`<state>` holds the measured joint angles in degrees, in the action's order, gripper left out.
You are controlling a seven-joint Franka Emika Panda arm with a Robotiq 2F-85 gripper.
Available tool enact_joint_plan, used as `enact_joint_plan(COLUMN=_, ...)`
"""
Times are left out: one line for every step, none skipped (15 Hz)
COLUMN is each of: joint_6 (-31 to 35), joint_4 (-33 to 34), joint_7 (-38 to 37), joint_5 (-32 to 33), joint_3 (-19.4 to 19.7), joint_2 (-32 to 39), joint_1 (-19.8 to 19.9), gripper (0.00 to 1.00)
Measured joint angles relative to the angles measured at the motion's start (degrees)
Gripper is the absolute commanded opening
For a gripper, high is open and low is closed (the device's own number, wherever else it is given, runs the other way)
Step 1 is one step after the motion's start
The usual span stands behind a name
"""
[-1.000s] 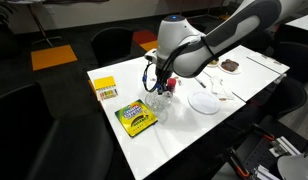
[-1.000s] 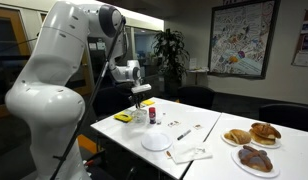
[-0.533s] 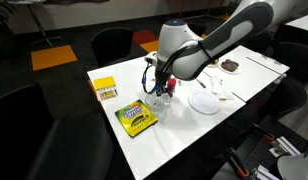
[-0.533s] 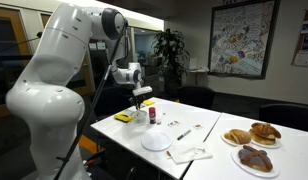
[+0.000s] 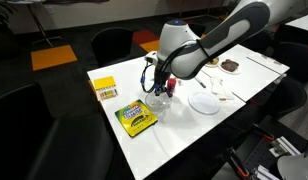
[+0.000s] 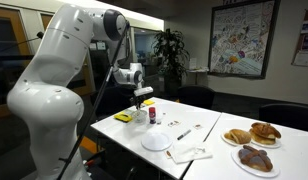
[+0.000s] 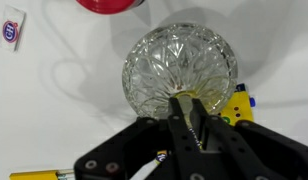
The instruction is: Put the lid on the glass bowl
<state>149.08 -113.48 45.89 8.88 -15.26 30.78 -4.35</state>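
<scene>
In the wrist view my gripper [image 7: 186, 118] has its jaws closed on the lid [image 7: 179, 60], a round piece of clear cut glass with a star pattern. In both exterior views the gripper [image 5: 162, 88] [image 6: 142, 99] hangs low over the table, just above the glass bowl [image 5: 158, 106] [image 6: 140, 117], which stands beside the yellow crayon box. In the wrist view the lid covers the bowl, so I cannot tell whether they touch.
The yellow crayon box [image 5: 135, 118] [image 7: 240, 104] lies next to the bowl. A smaller yellow box [image 5: 105, 89] sits near the table's edge. A flat white plate [image 5: 205, 101] [image 6: 156, 141], a napkin [image 6: 189, 153] and plates of pastries [image 6: 256, 157] lie farther along. A red round thing [image 7: 109, 4] is close by.
</scene>
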Motion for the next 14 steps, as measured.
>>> enact_joint_plan(joint_6=0.0, joint_4=0.1, joint_7=0.4, joint_5=-0.2, joint_3=-0.3, joint_2=0.1, joint_1=0.1, gripper=0.04)
enact_joint_plan(joint_6=0.1, joint_4=0.1, joint_7=0.7, joint_5=-0.4, joint_3=-0.6, joint_2=0.2, joint_1=0.1, gripper=0.04)
enact_joint_plan(joint_6=0.1, joint_4=0.2, joint_7=0.9, joint_5=-0.5, joint_3=-0.9, joint_2=0.2, joint_1=0.1, gripper=0.04)
enact_joint_plan(joint_6=0.1, joint_4=0.3, joint_7=1.0, joint_5=-0.5, joint_3=-1.1, joint_2=0.3, joint_1=0.1, gripper=0.04)
enact_joint_plan(joint_6=0.1, joint_4=0.4, joint_7=1.0, joint_5=-0.5, joint_3=-1.3, joint_2=0.4, joint_1=0.1, gripper=0.04)
enact_joint_plan(joint_6=0.1, joint_4=0.5, joint_7=1.0, joint_5=-0.5, joint_3=-1.3, joint_2=0.6, joint_1=0.1, gripper=0.04)
enact_joint_plan(joint_6=0.1, joint_4=0.6, joint_7=1.0, joint_5=-0.5, joint_3=-1.4, joint_2=0.7, joint_1=0.1, gripper=0.04)
enact_joint_plan(joint_6=0.1, joint_4=0.8, joint_7=1.0, joint_5=-0.6, joint_3=-1.4, joint_2=0.9, joint_1=0.1, gripper=0.04)
enact_joint_plan(joint_6=0.1, joint_4=0.9, joint_7=1.0, joint_5=-0.7, joint_3=-1.4, joint_2=1.0, joint_1=0.1, gripper=0.04)
enact_joint_plan(joint_6=0.0, joint_4=1.0, joint_7=1.0, joint_5=-0.9, joint_3=-1.4, joint_2=1.0, joint_1=0.1, gripper=0.04)
enact_joint_plan(joint_6=0.0, joint_4=1.0, joint_7=1.0, joint_5=-1.1, joint_3=-1.4, joint_2=1.0, joint_1=0.1, gripper=0.41)
enact_joint_plan(joint_6=0.1, joint_4=1.0, joint_7=1.0, joint_5=-1.4, joint_3=-1.4, joint_2=1.1, joint_1=0.1, gripper=0.42)
enact_joint_plan(joint_6=0.0, joint_4=1.0, joint_7=1.0, joint_5=-1.7, joint_3=-1.4, joint_2=1.1, joint_1=0.1, gripper=0.48)
enact_joint_plan(joint_6=0.0, joint_4=1.0, joint_7=1.0, joint_5=-2.0, joint_3=-1.4, joint_2=1.1, joint_1=0.1, gripper=0.55)
